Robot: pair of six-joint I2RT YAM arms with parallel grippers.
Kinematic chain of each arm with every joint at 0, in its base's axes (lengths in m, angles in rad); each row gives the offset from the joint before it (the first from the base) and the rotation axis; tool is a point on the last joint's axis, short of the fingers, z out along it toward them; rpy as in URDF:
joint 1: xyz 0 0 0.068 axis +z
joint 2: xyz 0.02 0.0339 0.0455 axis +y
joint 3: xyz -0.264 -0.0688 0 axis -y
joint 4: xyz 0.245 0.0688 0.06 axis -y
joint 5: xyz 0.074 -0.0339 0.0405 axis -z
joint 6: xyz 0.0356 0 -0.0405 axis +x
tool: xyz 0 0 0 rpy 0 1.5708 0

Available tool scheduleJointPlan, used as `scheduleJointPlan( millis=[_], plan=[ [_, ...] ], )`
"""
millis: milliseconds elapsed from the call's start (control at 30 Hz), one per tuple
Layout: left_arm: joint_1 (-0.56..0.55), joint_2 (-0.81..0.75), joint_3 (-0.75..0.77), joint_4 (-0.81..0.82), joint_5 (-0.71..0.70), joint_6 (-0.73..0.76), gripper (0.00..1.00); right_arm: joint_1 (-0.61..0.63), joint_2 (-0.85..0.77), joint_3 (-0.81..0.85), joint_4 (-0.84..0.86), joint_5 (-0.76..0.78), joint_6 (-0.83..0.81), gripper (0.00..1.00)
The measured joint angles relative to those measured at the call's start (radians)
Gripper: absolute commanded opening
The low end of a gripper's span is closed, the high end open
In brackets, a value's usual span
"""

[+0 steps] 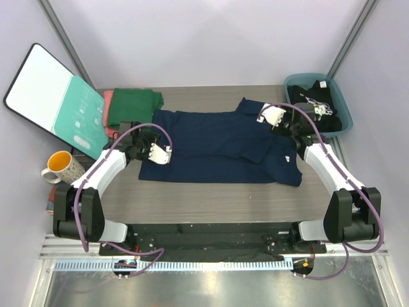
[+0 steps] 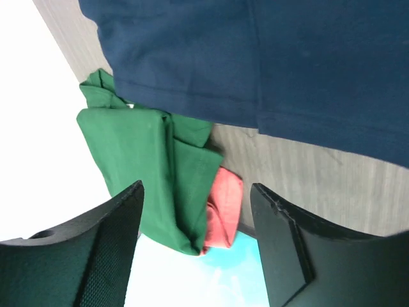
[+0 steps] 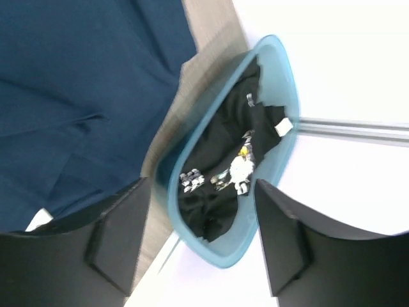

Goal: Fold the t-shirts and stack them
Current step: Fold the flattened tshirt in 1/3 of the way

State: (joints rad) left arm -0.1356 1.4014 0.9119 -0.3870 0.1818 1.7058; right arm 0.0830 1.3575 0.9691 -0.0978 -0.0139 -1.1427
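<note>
The black fingers of the left gripper (image 2: 197,192) stood apart with nothing between them, and so did those of the right gripper (image 3: 201,185). Both the left wrist view and the top external view showed the salmon-pink cloth t-shirt (image 2: 223,208) protruding from under the folded dark green t-shirt (image 2: 153,160). Both the right wrist view and the top external view showed the print on the black t-shirt (image 3: 223,166) in the teal plastic bin (image 3: 281,70). The plain navy blue t-shirt (image 1: 217,144) lay spread on the grey table (image 1: 192,198), with the left gripper at its left edge and the right gripper at its far right corner.
</note>
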Motion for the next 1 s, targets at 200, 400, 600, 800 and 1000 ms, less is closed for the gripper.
scheduleJointPlan(
  millis=[200, 400, 600, 800, 1000],
  plan=[
    [-0.001, -0.098, -0.038, -0.089, 0.036, 0.009, 0.66, -0.028, -0.035, 0.157, -0.436, -0.123, -0.035, 0.64],
    [-0.001, -0.229, -0.149, -0.249, 0.109, 0.143, 0.69, -0.031, -0.126, 0.142, -0.781, -0.217, -0.13, 0.67],
    [-0.001, -0.204, -0.246, -0.329, 0.153, 0.24, 0.69, 0.0, -0.185, -0.052, -0.909, -0.246, -0.192, 0.68],
    [-0.002, -0.158, -0.25, -0.335, 0.159, 0.268, 0.69, 0.02, -0.184, -0.162, -0.917, -0.257, -0.203, 0.68],
    [-0.002, -0.155, -0.254, -0.33, 0.16, 0.271, 0.69, 0.021, -0.164, -0.241, -0.828, -0.238, -0.194, 0.67]
  ],
)
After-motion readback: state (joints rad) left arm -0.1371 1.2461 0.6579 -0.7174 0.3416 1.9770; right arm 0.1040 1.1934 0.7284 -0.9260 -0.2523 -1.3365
